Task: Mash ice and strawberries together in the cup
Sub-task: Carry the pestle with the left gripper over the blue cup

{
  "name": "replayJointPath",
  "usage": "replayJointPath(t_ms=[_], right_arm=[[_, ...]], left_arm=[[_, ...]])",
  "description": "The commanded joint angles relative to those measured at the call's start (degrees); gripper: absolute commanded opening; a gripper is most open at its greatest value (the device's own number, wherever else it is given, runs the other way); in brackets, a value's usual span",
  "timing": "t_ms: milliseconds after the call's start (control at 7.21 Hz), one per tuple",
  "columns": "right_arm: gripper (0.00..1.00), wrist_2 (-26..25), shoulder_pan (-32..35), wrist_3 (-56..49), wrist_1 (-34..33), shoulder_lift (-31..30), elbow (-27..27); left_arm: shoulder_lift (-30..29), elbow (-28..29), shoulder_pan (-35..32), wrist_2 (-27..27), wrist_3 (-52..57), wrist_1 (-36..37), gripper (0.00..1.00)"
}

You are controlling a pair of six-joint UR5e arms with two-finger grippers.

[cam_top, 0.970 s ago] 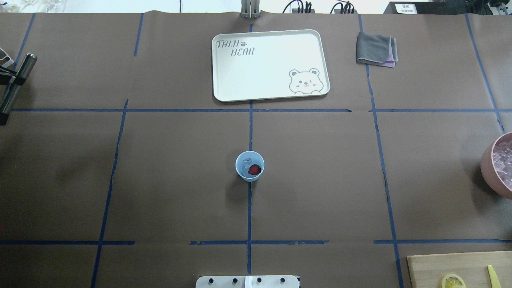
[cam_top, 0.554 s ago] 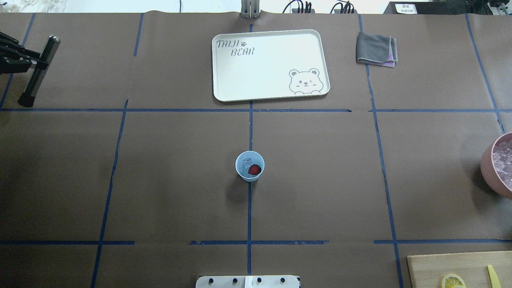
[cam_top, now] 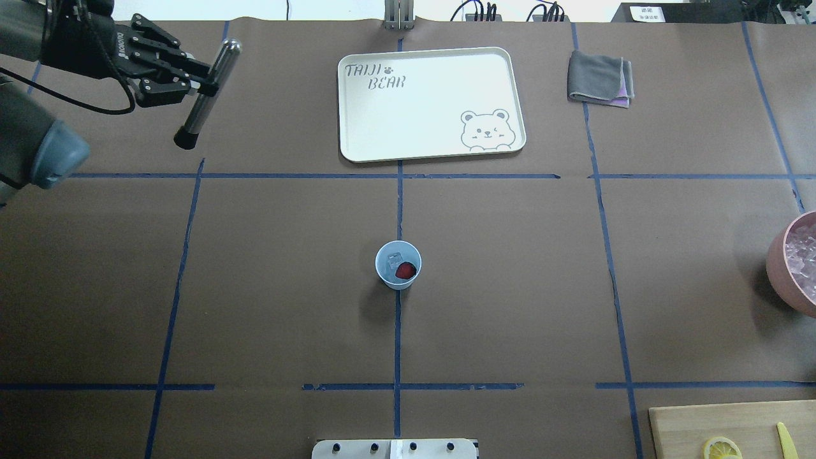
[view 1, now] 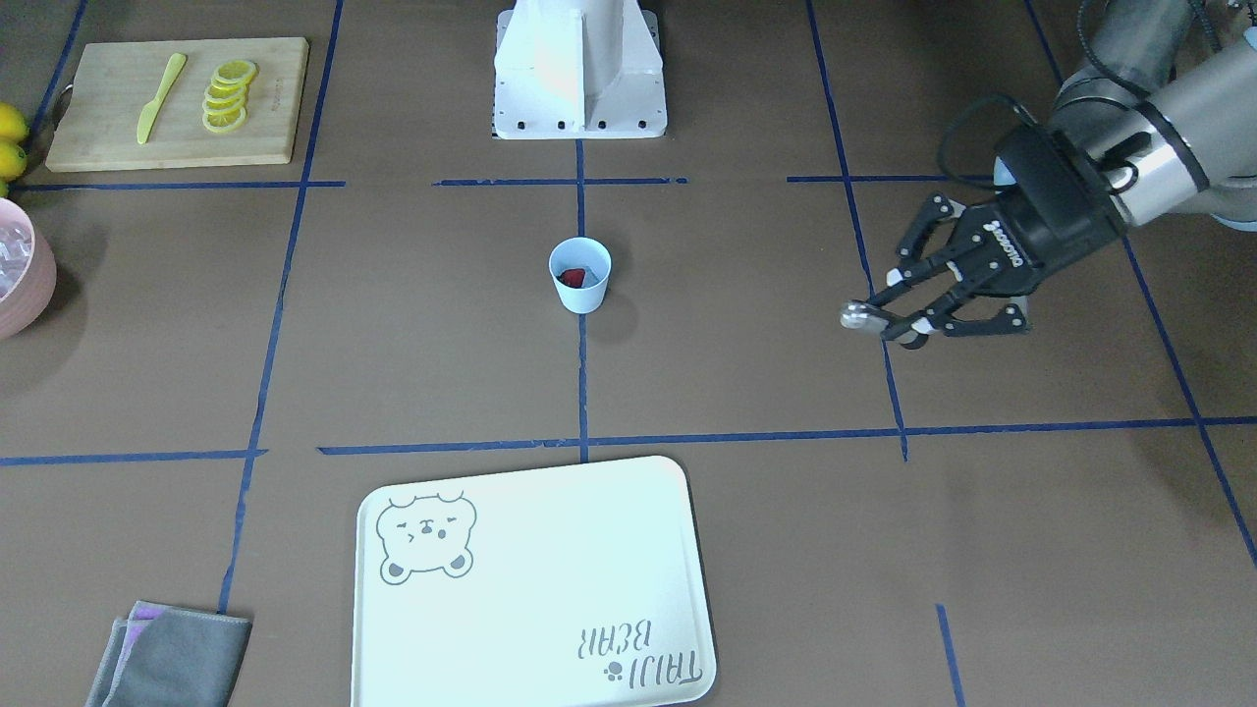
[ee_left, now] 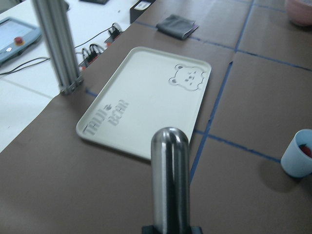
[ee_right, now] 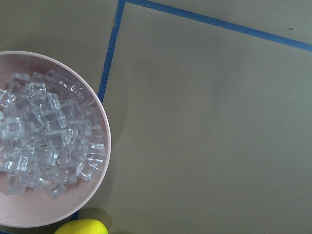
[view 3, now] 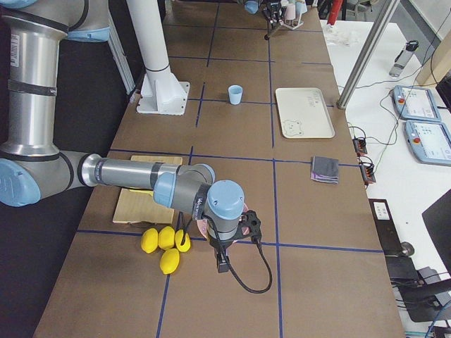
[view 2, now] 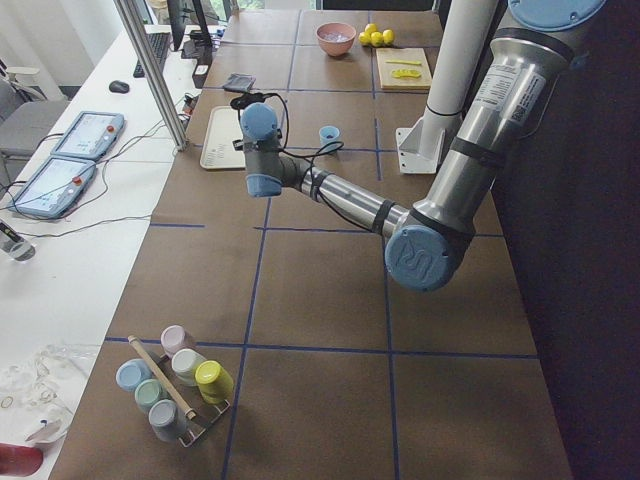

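Ice (cam_top: 394, 259) and one red strawberry (cam_top: 405, 271) lie side by side in the bottom of the light-blue cup (cam_top: 398, 264). The cup stands upright on the blue tape line at the middle of the table (cam_top: 510, 287), with nothing touching it.

Over the far left part of the table, well apart from the cup, the left fingers (cam_top: 182, 62) are clamped on a metal rod (cam_top: 207, 92). They grip it across its upper half. The rod is tilted, with its rounded silver top toward the far side and its black tip pointing down toward the near left. In the left wrist view the rod's silver top fills the foreground and the cup sits small at the right edge.

A white tray (cam_top: 433, 102) with a bear drawing lies flat on the far side of the cup. A folded grey cloth (cam_top: 599, 78) lies to the right of the tray.

At the right edge stands a pink bowl (cam_top: 779, 258) holding a pile of cubes (ee_right: 46, 131), with whole lemons (view 3: 163, 243) just beside it. The right fingers (view 3: 222, 260) hang by this bowl; they are wide apart. A wooden board (view 1: 108, 133) in the near right corner carries lemon slices (view 1: 228, 93) and a yellow knife (view 1: 160, 96).
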Motion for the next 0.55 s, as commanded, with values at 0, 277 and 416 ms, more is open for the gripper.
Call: replayJointPath(t_ms=[0, 277, 416], right_arm=[[1.00, -0.01, 0.09, 0.04, 0.00, -0.02, 0.00], [1.00, -0.09, 0.27, 0.04, 0.00, 0.07, 0.00], [1.00, -0.18, 0.45, 0.04, 0.00, 0.07, 0.00]], left_arm=[[-2.37, 0.36, 10.79, 12.27, -5.15, -14.94, 0.00], [-2.02, 0.72, 28.97, 35.73, -6.05, -29.56, 0.00], [-1.67, 1.42, 35.06, 42.79, -6.05, -35.80, 0.00]])
